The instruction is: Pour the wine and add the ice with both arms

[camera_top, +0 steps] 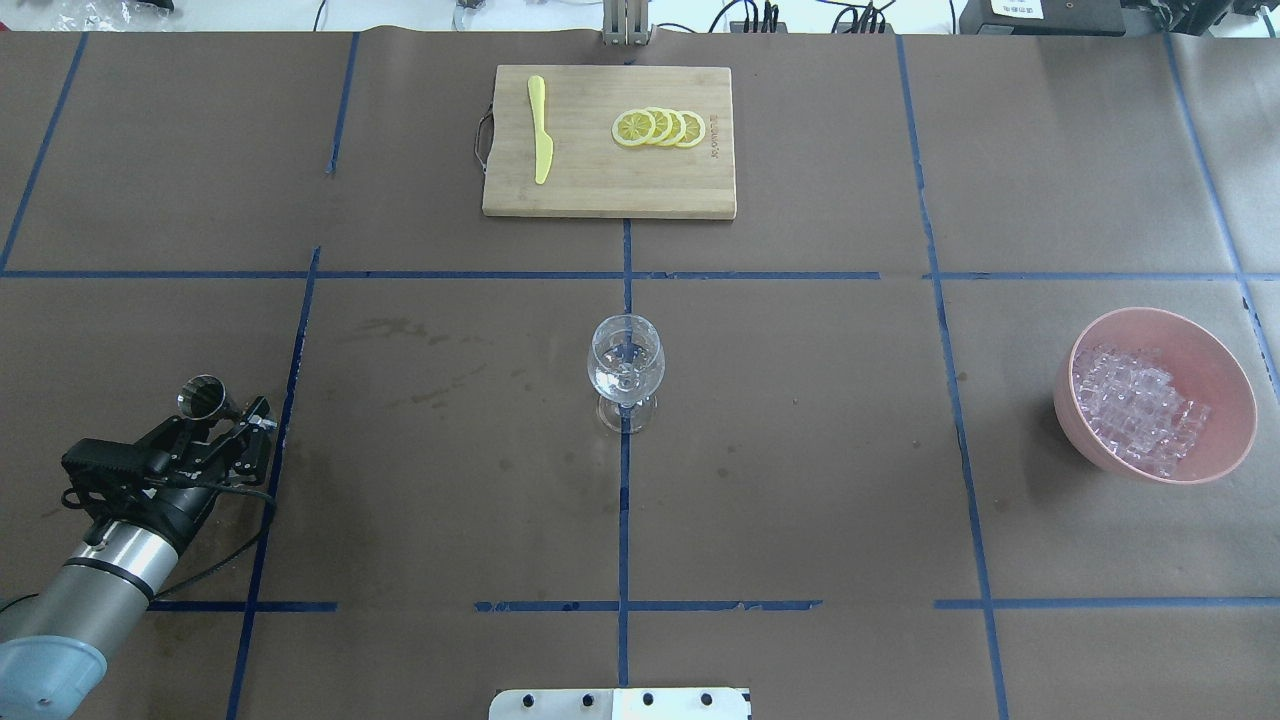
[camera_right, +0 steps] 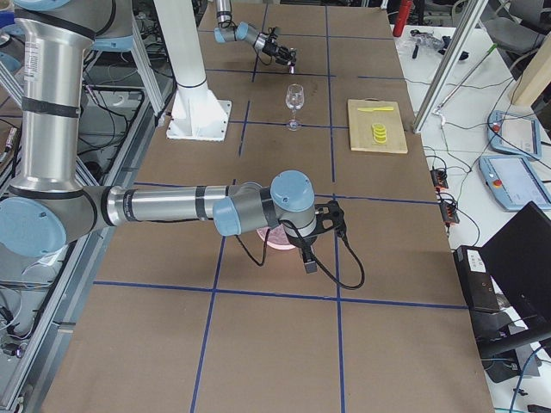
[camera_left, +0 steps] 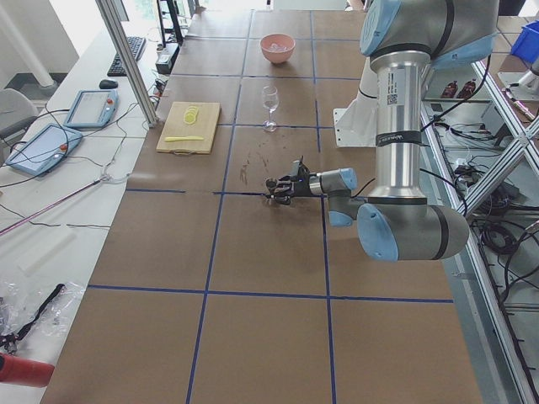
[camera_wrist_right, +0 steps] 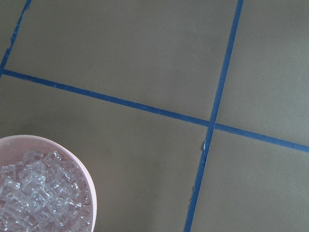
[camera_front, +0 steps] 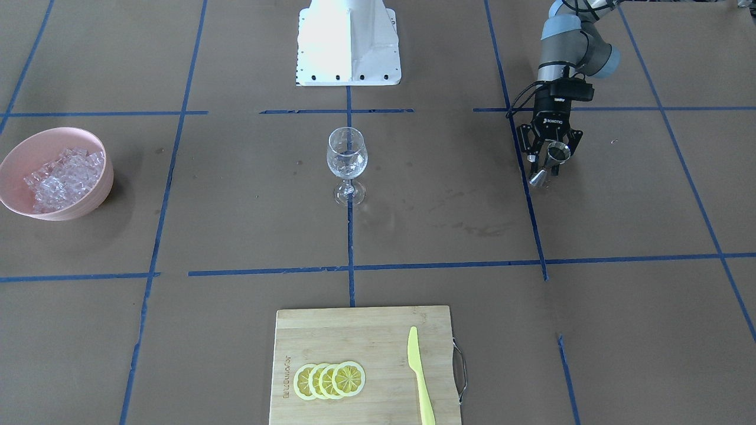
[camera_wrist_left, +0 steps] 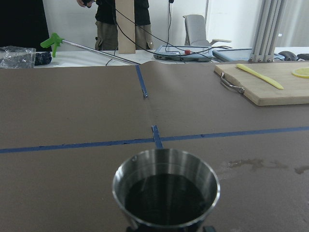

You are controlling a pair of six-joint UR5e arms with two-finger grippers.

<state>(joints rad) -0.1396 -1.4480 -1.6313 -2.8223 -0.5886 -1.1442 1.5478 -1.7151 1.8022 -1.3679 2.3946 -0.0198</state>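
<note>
My left gripper [camera_front: 550, 156] is shut on a steel jigger [camera_front: 554, 154], held low over the table at my left side; they also show in the overhead view, gripper [camera_top: 224, 420] and jigger [camera_top: 203, 396]. In the left wrist view the jigger [camera_wrist_left: 166, 193] looks empty. The wine glass [camera_front: 347, 158] stands upright at the table's middle [camera_top: 626, 365]. Ice [camera_front: 62, 177] fills a pink bowl [camera_front: 35, 139] at my right [camera_top: 1230, 370]. My right gripper [camera_right: 331, 215] hovers over that bowl; I cannot tell whether it is open. The right wrist view shows ice [camera_wrist_right: 34, 193] and no fingers.
A wooden cutting board [camera_front: 366, 330] lies at the far side with lemon slices [camera_front: 329, 379] and a yellow knife [camera_front: 420, 378] on it. The white robot base [camera_front: 348, 41] stands behind the glass. Blue tape lines cross the brown table cover.
</note>
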